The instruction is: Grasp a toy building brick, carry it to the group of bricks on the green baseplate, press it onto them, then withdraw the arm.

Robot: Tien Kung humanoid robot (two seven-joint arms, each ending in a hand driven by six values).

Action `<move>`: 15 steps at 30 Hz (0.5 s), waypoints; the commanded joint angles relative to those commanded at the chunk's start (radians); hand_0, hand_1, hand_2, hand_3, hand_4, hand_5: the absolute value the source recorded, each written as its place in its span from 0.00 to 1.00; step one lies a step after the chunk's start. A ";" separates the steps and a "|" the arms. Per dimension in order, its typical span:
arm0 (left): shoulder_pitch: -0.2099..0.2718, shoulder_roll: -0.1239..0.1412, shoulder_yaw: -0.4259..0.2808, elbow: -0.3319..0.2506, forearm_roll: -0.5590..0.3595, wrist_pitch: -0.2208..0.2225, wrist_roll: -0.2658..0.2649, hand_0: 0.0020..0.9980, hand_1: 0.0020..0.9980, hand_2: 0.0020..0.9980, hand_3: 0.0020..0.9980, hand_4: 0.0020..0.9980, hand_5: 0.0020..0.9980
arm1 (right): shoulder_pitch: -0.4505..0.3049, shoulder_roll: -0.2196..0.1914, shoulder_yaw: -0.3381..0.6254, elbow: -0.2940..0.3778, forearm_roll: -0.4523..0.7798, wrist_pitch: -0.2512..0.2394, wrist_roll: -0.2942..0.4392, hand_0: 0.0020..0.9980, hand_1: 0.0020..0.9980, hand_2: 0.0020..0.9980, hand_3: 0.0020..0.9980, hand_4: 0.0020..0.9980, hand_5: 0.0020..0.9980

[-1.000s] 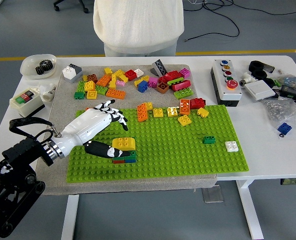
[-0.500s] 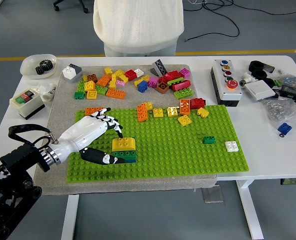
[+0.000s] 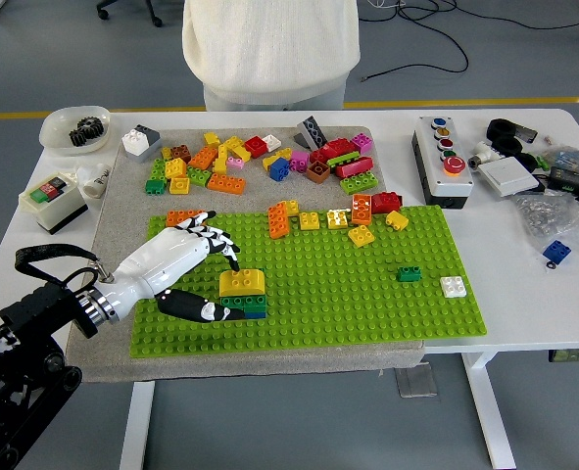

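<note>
The fingers (image 3: 218,241) were spread loosely, gripping nothing, with the thumb lying beside the stack's base. The left hand (image 3: 186,266) was held still over the green baseplate (image 3: 367,294). The yellow brick (image 3: 242,282) sat atop the stack (image 3: 243,305), just right of the hand.

The left hand (image 3: 196,257) has a smooth white shell over its back, with fingers (image 3: 220,241) banded in black and white and a black thumb (image 3: 196,308) marked with white patches. At its 8 o'clock end a silver ring forms the wrist (image 3: 95,305), joined to a bulky black forearm (image 3: 24,333). A black cable (image 3: 54,253) loops above the wrist. The person (image 3: 269,49) at 12 o'clock wears a cream knitted sweater.
</note>
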State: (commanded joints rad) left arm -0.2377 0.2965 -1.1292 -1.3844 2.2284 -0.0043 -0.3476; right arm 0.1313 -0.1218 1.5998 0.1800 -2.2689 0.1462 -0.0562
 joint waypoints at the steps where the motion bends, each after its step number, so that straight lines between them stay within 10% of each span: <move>1: 0.000 0.000 0.001 0.000 -0.001 0.000 0.000 1.00 0.84 0.76 0.55 1.00 0.65 | 0.000 0.000 0.000 0.000 0.000 0.000 0.000 0.75 0.64 0.72 0.62 0.89 0.49; 15: 0.000 -0.012 0.004 -0.002 -0.011 -0.002 0.008 1.00 0.84 0.76 0.55 1.00 0.63 | 0.001 0.001 0.001 0.000 0.000 -0.001 0.001 0.75 0.64 0.72 0.62 0.89 0.49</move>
State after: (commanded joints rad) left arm -0.2374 0.2849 -1.1252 -1.3869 2.2171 -0.0063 -0.3391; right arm 0.1324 -0.1212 1.6004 0.1800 -2.2689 0.1454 -0.0557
